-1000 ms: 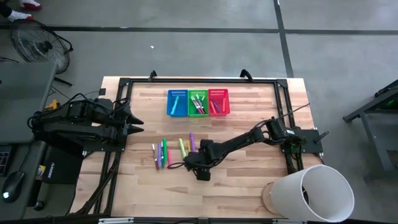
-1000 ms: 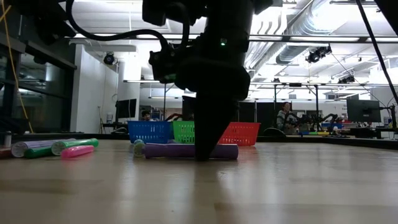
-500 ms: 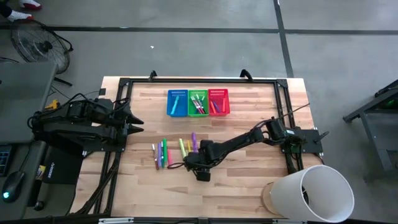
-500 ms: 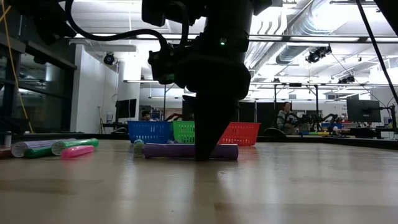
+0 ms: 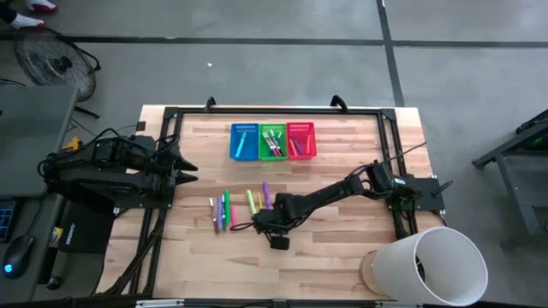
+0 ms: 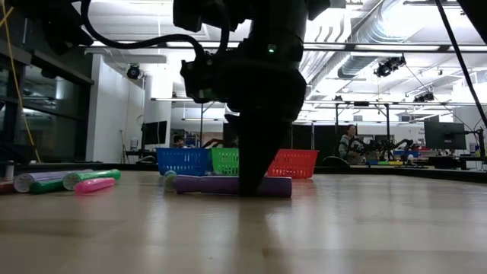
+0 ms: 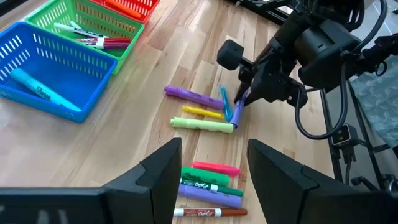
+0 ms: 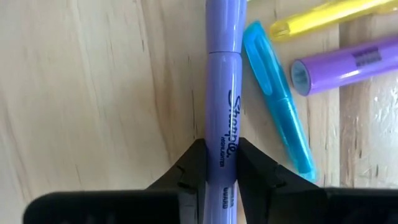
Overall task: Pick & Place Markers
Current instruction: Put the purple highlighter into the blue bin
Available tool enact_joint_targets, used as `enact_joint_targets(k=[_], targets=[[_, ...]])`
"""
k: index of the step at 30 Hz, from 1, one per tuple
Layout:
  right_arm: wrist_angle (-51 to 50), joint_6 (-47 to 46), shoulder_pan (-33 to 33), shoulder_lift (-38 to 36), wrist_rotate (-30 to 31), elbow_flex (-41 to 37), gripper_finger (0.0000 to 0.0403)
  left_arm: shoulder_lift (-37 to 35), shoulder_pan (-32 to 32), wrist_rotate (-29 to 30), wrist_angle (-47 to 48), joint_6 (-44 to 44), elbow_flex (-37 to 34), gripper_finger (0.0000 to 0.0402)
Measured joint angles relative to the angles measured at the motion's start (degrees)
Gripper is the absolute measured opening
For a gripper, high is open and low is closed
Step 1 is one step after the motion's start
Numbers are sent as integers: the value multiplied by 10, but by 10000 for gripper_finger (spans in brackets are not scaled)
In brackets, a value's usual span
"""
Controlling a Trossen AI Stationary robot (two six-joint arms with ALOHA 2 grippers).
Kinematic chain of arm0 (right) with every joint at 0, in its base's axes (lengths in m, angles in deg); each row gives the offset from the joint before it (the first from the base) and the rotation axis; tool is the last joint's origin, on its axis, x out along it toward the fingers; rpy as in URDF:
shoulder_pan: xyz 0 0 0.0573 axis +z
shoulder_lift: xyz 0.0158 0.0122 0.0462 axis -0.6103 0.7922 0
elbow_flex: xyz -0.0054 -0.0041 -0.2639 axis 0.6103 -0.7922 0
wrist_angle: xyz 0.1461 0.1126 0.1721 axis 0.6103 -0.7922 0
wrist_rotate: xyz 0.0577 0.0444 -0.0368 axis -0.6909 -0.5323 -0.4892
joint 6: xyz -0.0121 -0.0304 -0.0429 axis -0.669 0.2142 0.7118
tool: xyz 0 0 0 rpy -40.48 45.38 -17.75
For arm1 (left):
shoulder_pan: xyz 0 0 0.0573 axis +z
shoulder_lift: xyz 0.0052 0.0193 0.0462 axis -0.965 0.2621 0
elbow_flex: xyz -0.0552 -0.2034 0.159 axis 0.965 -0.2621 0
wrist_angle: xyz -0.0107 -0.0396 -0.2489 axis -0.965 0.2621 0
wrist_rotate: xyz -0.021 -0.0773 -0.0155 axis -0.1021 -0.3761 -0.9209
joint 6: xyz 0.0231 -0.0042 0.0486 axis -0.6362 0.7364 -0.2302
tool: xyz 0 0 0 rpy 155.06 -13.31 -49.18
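Wooden table (image 5: 342, 154) (concrete floor (image 5: 257, 68) around)

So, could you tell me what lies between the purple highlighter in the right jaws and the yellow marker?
A light blue marker lies between the purple highlighter and the yellow marker, shown in the right wrist view.

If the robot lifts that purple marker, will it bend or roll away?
Probably no bending: the purple marker looks like a straight, hard plastic tube. Its round, smooth barrel could roll if nudged on the table. The right gripper has its jaws pressed against both sides, so it likely stays put.
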Motion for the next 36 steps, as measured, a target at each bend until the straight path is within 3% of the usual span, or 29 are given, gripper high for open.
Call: enact_joint_targets(k=[26, 30, 36], targets=[[18, -15, 5, -48, 18, -3, 54, 0, 0, 1, 0, 0, 0, 181], [22, -10, 6, -72, 34, -2, 54, 0, 0, 1, -1, 0, 0, 181], [44, 3, 4, -119, 109, -1, 54, 0, 0, 1, -26, 0, 0, 181]])
